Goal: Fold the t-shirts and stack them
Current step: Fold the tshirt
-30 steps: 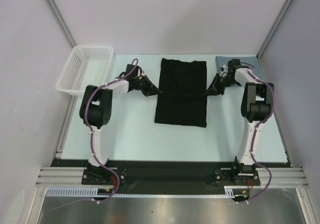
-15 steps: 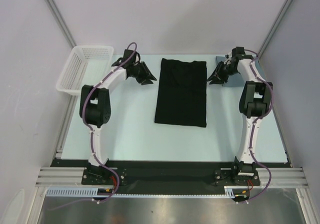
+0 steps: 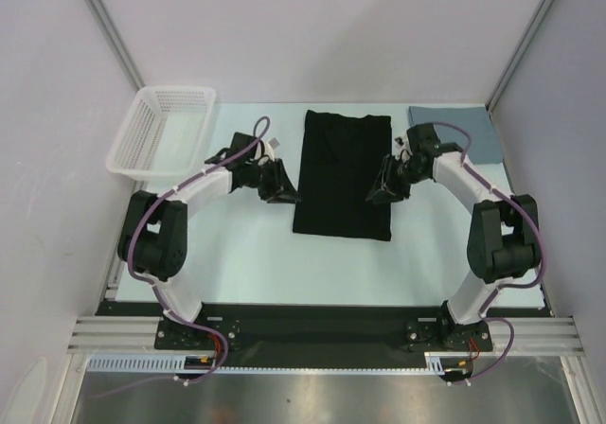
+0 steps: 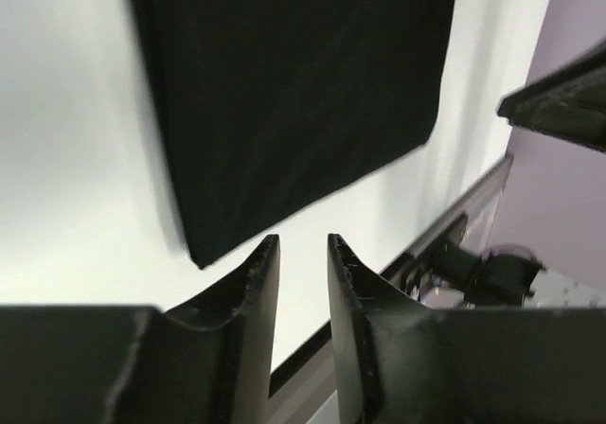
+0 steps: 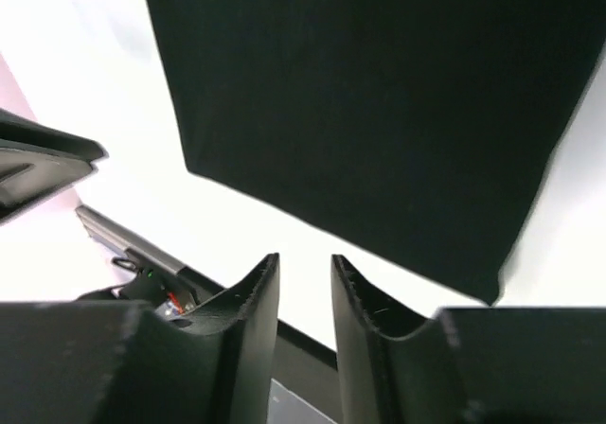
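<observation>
The black t-shirt [image 3: 343, 173] lies flat in the middle of the table, folded into a long narrow rectangle. The grey-blue t-shirt [image 3: 456, 132] lies folded at the back right corner. My left gripper [image 3: 286, 191] is at the black shirt's left edge and my right gripper [image 3: 377, 193] is at its right edge, both beside its near half. In the left wrist view the jaws [image 4: 303, 244] stand slightly apart and empty, with the shirt's near corner [image 4: 294, 83] just ahead. In the right wrist view the jaws [image 5: 305, 258] are also slightly apart and empty, near the shirt [image 5: 379, 93].
A white mesh basket [image 3: 161, 131] stands at the back left of the table. Grey walls close in the left, right and back sides. The black rail with the arm bases runs along the near edge.
Both grippers have moved a little toward me along the black shirt, and now sit at its side edges near the middle. The shirts have not moved.
</observation>
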Available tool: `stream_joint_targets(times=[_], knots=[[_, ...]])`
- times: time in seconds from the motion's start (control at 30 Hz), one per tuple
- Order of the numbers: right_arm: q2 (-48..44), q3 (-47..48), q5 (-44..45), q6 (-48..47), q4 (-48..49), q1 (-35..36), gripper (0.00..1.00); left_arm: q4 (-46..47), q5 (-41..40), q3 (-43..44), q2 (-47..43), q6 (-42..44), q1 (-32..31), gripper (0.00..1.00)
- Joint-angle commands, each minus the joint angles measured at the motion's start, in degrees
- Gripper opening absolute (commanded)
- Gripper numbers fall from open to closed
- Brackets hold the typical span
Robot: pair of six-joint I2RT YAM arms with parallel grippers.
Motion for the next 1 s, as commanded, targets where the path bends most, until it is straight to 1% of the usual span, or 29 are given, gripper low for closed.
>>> stream_joint_targets(times=[0.0,0.03,0.07,0.1,0.17,0.2,0.3,0.4,0.57,0.67,0.7,0.73,0.8,0.87,0.93,0.97], knots=[[-3.5,-8.4,-3.0,4.5,7.7,1.0,0.32,7.8,6.5,-3.1,-1.2,0.7,-2.6,0.3],[-3.5,-9.6,-2.9,5.0,9.1,1.7,0.3,9.0,7.0,-3.4,-0.6,0.4,-2.8,0.28],[-3.6,-11.6,-3.0,5.7,9.7,3.4,0.23,9.2,7.9,-3.2,0.9,0.0,-3.2,0.25],[-3.5,-12.4,-3.3,6.1,10.7,4.2,0.2,9.4,8.2,-3.0,1.5,-0.1,-3.4,0.24],[-3.7,-13.9,-3.1,7.4,13.2,5.8,0.16,9.5,7.9,-3.1,3.1,-0.2,-3.4,0.2],[-3.5,-14.5,-2.2,7.6,13.7,6.5,0.14,9.4,7.9,-3.2,3.9,0.3,-3.4,0.2],[-2.9,-18.0,-1.6,7.9,15.7,6.0,0.12,7.5,7.0,-3.7,6.9,2.2,-3.4,0.19],[-2.9,-22.9,-1.4,6.8,18.2,3.6,0.11,7.2,5.7,-5.9,9.2,4.4,-3.4,0.18],[-3.1,-30.8,-1.0,4.2,18.7,-2.7,0.11,4.1,0.6,-8.0,11.7,9.3,-3.4,0.13],[-6.0,-32.6,-0.9,1.6,15.8,-5.4,0.11,1.6,-2.5,-9.1,8.6,11.7,-3.4,0.13],[-8.7,-32.4,-0.7,1.0,13.2,-5.6,0.11,0.3,-3.2,-9.1,7.4,12.1,-3.4,0.14],[-10.6,-32.0,-0.3,0.7,11.6,-5.6,0.11,-0.8,-4.0,-9.1,3.7,12.4,-3.4,0.18],[-15.4,-29.7,0.0,0.7,7.7,-5.4,0.11,-3.4,-4.9,-8.2,0.0,13.0,-3.8,0.22],[-17.2,-28.1,-1.7,2.1,7.0,-5.2,0.11,-4.4,-4.9,-7.3,-4.7,12.9,-4.2,0.26],[-17.2,-25.5,-2.9,5.2,8.8,-4.3,0.12,-4.0,-3.9,-5.8,-6.2,11.4,-5.0,0.27],[-16.3,-24.8,-4.2,6.2,9.7,-3.9,0.11,-3.4,-1.7,-5.4,-5.7,10.5,-5.3,0.28]])
